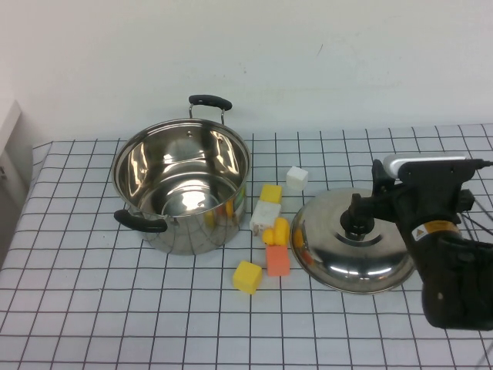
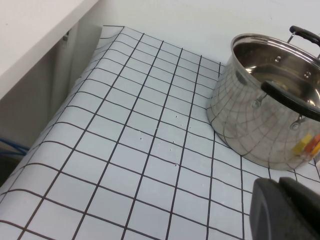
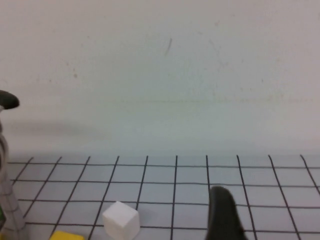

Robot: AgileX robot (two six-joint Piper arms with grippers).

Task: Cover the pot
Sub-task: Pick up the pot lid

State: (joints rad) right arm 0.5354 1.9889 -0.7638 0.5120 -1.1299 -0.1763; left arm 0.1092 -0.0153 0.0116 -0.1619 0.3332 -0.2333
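Reaching in from the right edge of the high view, my right gripper point(image 1: 363, 210) is moving above the domed steel lid point(image 1: 353, 240), not yet at its black knob, which lies flat on the checked worktop point(image 1: 92, 308) right of centre. Those jaws are open, not closed on the knob. My left gripper point(image 2: 287, 210) does not appear in the high view; only a dark corner of it shows at the lower right of the left wrist view, so its jaws cannot be judged.

The pot point(image 1: 183, 185) stands open and empty at the centre left, one black handle toward the wall, the other toward the camera. Between pot and lid lie small coloured blocks point(image 1: 269, 235) — yellow, white, orange.

The lid looks rigid, smooth and probably slippery on its polished dome, with some weight, so the knob is the one sensible hold. It would need to stay level and clear the blocks on the way across.
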